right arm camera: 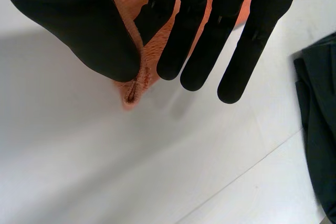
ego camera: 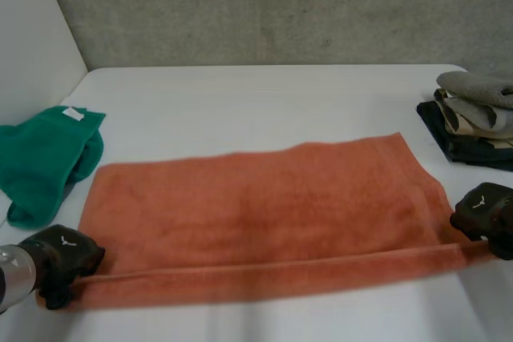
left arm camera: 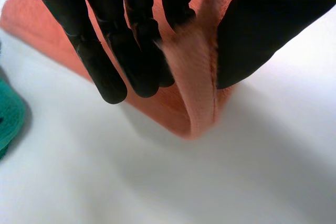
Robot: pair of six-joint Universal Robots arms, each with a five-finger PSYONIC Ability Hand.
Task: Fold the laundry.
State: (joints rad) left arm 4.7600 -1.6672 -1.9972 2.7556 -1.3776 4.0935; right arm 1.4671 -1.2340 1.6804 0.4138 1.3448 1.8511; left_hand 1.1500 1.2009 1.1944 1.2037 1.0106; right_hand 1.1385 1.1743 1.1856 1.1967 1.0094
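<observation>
Along the bottom of the frame, the near long edge of the orange towel (ego camera: 256, 206) runs taut from one hand to the other. It looks slightly raised off the white table (ego camera: 240, 94), though from above this is hard to judge. The rest of the towel lies flat across the middle of the frame, its long side left to right.

The left hand (ego camera: 60, 254) sits at the lower left, on the towel's near left corner. In its wrist view the corner is doubled over and pinched between the thumb (left arm camera: 262, 35) and the fingers (left arm camera: 105, 72), which reach down beside the cloth.

The right hand (ego camera: 485, 210) is at the right edge of the frame, on the near right corner. Its wrist view shows the thumb pressing the folded corner against one bent finger; the other fingers are straight, clear of the table.

A crumpled green cloth (ego camera: 44, 158) lies at the left, just beside the towel. A stack of folded clothes (ego camera: 477, 118) – grey, beige, dark – sits at the upper right.
</observation>
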